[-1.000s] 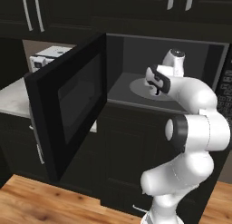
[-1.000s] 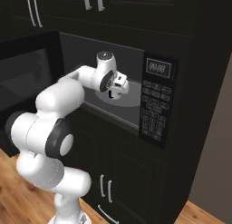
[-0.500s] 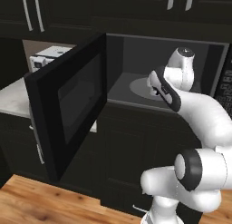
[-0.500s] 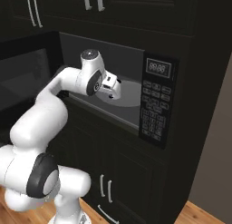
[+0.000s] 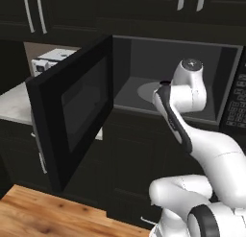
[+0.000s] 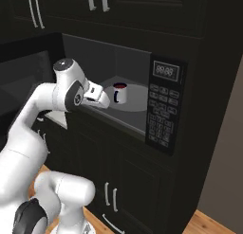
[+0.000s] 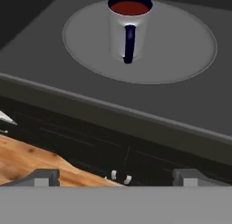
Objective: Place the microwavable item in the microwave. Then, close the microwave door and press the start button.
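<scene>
The microwave door [image 5: 67,116] stands swung wide open at the left. My end effector [image 6: 101,98] hovers just outside the microwave [image 6: 142,93], fingers spread apart and empty. The white mug [image 7: 129,28] sits upright on the turntable [image 7: 181,41] inside.

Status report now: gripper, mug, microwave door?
Gripper open, empty, outside the cavity. Mug upright on the turntable, apart from the fingers. Microwave door wide open; arm in the doorway.

Dark cabinets [image 6: 118,190] with silver handles [image 6: 109,196] stand over a wood floor [image 5: 43,217], beside a pale counter [image 5: 12,102].
</scene>
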Robot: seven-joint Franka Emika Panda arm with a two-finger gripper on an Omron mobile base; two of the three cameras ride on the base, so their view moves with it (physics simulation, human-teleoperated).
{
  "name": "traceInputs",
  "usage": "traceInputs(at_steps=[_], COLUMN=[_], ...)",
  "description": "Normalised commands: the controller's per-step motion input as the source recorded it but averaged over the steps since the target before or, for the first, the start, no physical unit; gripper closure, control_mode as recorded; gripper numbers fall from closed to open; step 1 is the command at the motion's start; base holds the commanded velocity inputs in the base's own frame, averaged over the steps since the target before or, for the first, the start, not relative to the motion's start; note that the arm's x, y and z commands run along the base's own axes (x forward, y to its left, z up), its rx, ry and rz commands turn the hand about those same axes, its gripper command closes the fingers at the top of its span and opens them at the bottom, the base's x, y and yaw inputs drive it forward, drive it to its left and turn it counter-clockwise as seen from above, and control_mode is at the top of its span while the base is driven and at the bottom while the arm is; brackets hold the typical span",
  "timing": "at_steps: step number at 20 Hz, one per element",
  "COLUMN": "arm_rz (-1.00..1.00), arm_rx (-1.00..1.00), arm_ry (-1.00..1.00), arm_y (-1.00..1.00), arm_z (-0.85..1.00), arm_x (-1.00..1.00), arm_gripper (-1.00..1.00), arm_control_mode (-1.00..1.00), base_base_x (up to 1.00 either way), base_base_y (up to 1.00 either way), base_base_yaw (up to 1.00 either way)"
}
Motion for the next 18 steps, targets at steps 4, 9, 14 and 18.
traceInputs(at_steps=[4,9,14,18], arm_rz=[0.0,0.0,0.02,0.06], arm_rx=[-0.02,-0.09,-0.21,-0.22], arm_ry=[0.06,-0.13,-0.18,-0.1], arm_y=[0.01,0.25,0.58,0.56], arm_z=[-0.13,-0.06,0.0,-0.01], arm_x=[0.0,-0.8,-1.0,-0.99], arm_gripper=[-1.0,-1.0,-1.0,-1.0], arm_control_mode=[-1.0,-1.0,-1.0,-1.0], base_base_x=[0.0,0.0,0.0,0.0], base_base_y=[0.0,0.0,0.0,0.0], base_base_yaw=[0.0,0.0,0.0,0.0])
